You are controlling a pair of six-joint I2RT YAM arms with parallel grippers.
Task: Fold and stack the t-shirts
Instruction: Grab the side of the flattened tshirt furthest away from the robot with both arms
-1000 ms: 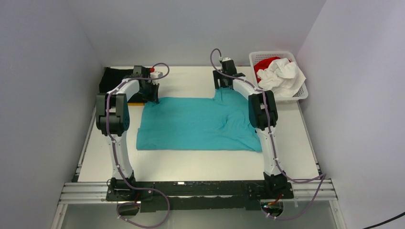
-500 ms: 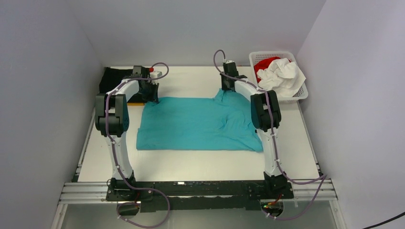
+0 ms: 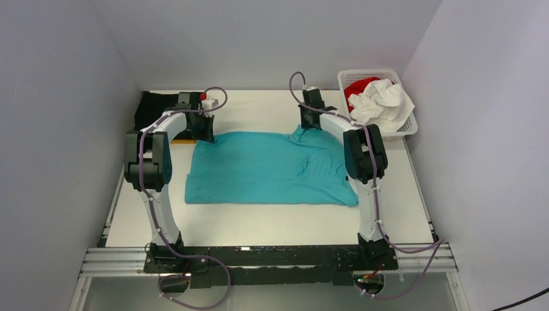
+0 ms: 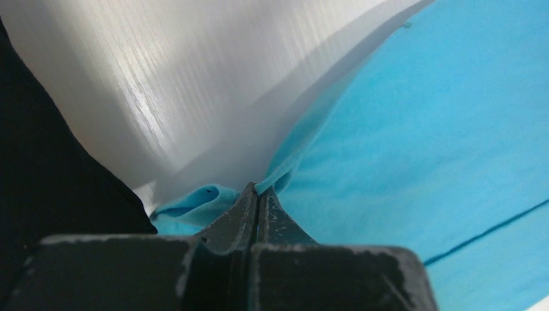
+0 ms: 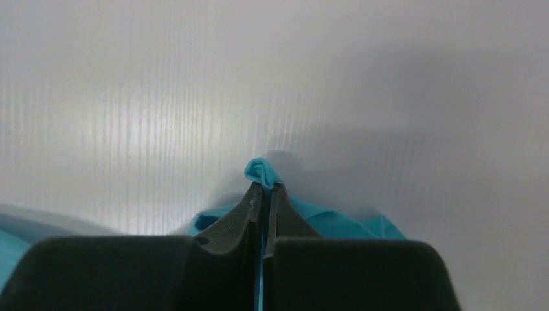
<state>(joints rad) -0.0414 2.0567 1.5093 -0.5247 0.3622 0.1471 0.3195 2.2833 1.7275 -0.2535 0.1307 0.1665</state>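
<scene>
A turquoise t-shirt [image 3: 265, 168] lies spread across the middle of the table. My left gripper [image 3: 208, 135] is shut on its far left corner; the wrist view shows the cloth edge [image 4: 285, 170] pinched between the jaws at my left gripper [image 4: 259, 189]. At the far right corner, my right gripper [image 3: 305, 127] is shut on a small fold of turquoise cloth [image 5: 261, 170] poking out above my right gripper [image 5: 265, 186]. A black t-shirt [image 3: 154, 107] lies folded at the far left. Red [image 3: 358, 86] and white [image 3: 387, 103] shirts fill the basket.
The white lattice basket [image 3: 409, 128] stands at the far right corner against the wall. An orange-yellow strip [image 3: 184, 138] peeks out beside the black shirt. Walls close in on the left, back and right. Bare table [image 3: 272, 223] lies in front of the turquoise shirt.
My right gripper moved a little toward me at the shirt's far edge and closed on the corner. The left arm shifted slightly, still holding its corner.
</scene>
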